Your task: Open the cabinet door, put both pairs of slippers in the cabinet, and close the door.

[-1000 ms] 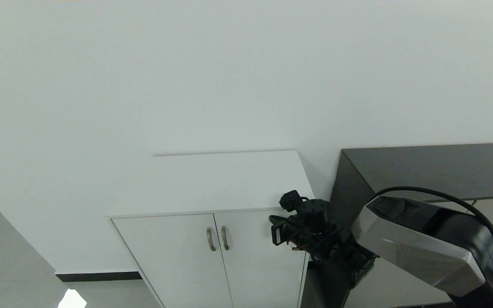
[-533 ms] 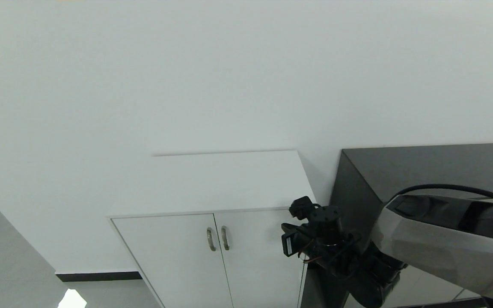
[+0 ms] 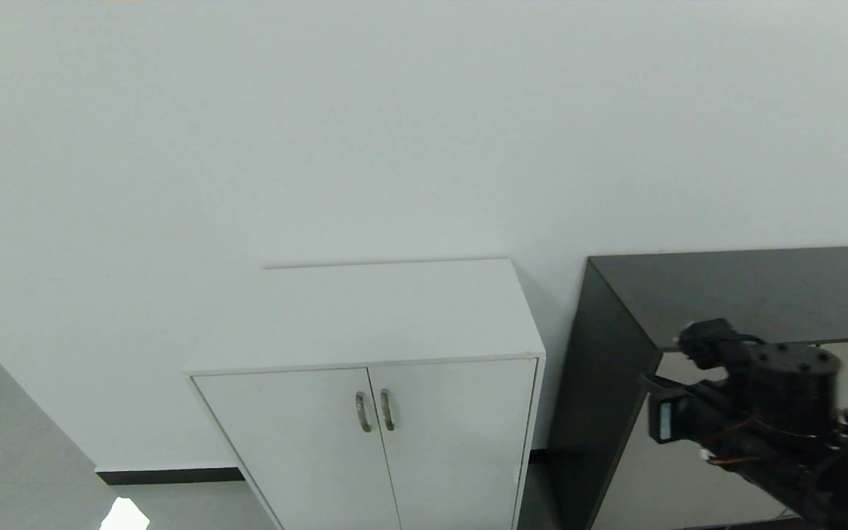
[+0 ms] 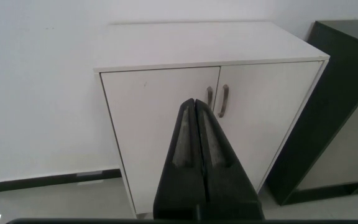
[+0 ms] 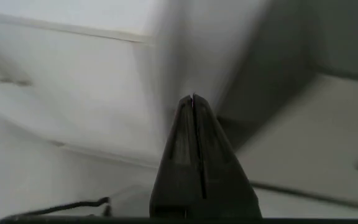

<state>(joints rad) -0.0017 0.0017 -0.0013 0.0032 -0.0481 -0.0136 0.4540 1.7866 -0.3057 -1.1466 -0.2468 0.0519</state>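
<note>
**CABINET CLOSED, BOTH GRIPPERS SHUT AND EMPTY**

**1. Containers.** On the left you see grey floor (image 3: 19,456) with a white scrap (image 3: 124,515) on it, and a black skirting strip (image 3: 170,475) along the foot of the white wall (image 3: 394,132). The cabinet (image 3: 387,316) stands against that wall, near the middle of the head view. Both of its doors are shut, so you cannot see what is inside. Just to its right stands a dark sideboard (image 3: 726,291), with a narrow gap between the two. Its top is bare where it shows.

**2. Grippers.** The left gripper (image 4: 194,102) has its two fingers pressed flat together with nothing between them. It faces the cabinet front and touches nothing. In the left wrist view its tip lines up with the inner edge of the left door (image 4: 148,130), just beside the handles (image 4: 224,101). The right arm (image 3: 777,412) hangs in front of the sideboard, well to the right of the cabinet and apart from it. The right gripper (image 5: 193,99) is also fully closed and holds nothing. Its surroundings are blurred; you can make out only the pale cabinet on one side and the dark sideboard on the other.

**3. Appearance of the cabinet.** It is plain white with a flat top. The left door and the right door (image 3: 453,434) meet at a centre seam and sit flush. Two short metal bow handles are mounted upright, one on each side of the seam, near the top of the doors.
</note>
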